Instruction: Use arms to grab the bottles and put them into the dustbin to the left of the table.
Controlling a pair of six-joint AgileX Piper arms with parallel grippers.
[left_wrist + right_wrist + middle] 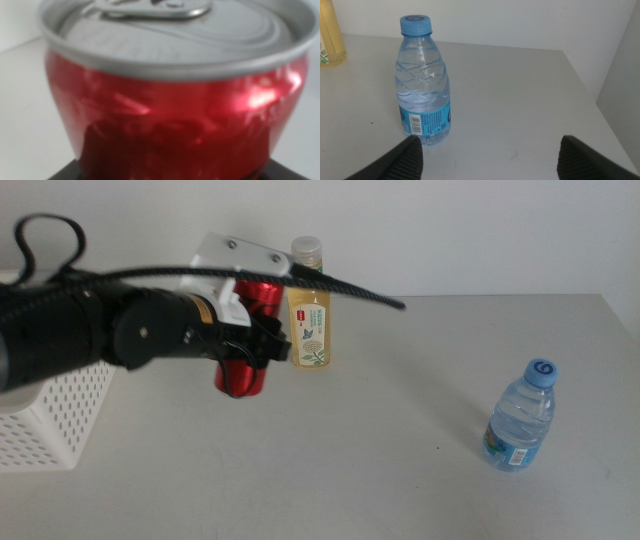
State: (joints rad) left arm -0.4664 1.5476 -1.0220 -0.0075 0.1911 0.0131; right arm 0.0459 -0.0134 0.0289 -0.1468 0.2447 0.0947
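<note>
My left gripper (252, 345) is shut on the red soda can (243, 375), which leans tilted in the grip beside the dustbin. In the left wrist view the can (175, 110) fills the picture, silver top toward the camera. Just behind it the pale-yellow tea bottle (309, 315) stands upright, and its edge (330, 40) shows in the right wrist view. At the right of the table (380, 470) stands the small water bottle (522, 415) with a blue cap. My right gripper (487, 160) is open, low over the table, a short way from that water bottle (423, 85).
The white perforated dustbin (50, 420) sits at the left, partly behind the left arm. A thick black cable (340, 288) arcs from the left wrist past the tea bottle. The table's right edge (625, 330) lies near the water bottle.
</note>
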